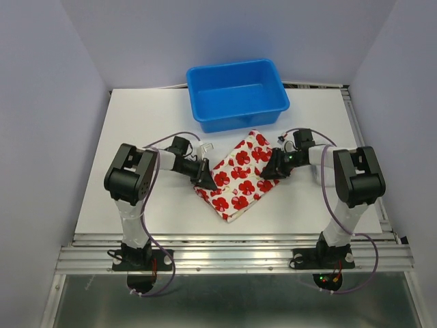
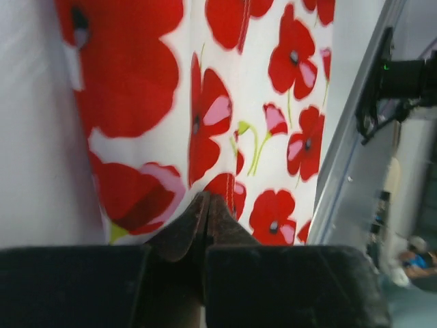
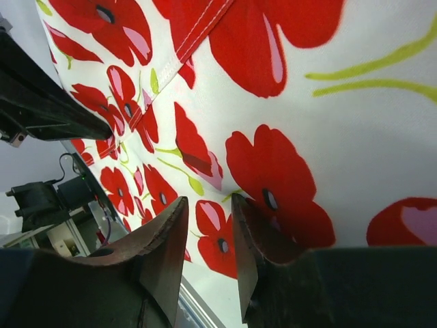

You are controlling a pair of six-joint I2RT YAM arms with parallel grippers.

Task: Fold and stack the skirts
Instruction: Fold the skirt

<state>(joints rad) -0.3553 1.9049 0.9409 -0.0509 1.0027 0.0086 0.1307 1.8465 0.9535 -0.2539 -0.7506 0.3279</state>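
Flanking floral skirt (image 1: 239, 179), arms (image 1: 130, 174) bent (jaws low)

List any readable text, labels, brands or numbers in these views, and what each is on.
None readable.
No lettering shows on the flowered skirt, the blue tub or the table.
Background clutter in the wrist views is too blurred to read.

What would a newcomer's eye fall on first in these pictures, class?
The folded white cloth skirt printed with red poppies stands out first, lying at the middle of the white table. Behind it, at the far edge, sits the bright blue plastic tub. The left gripper and right gripper flank the skirt at its two sides.
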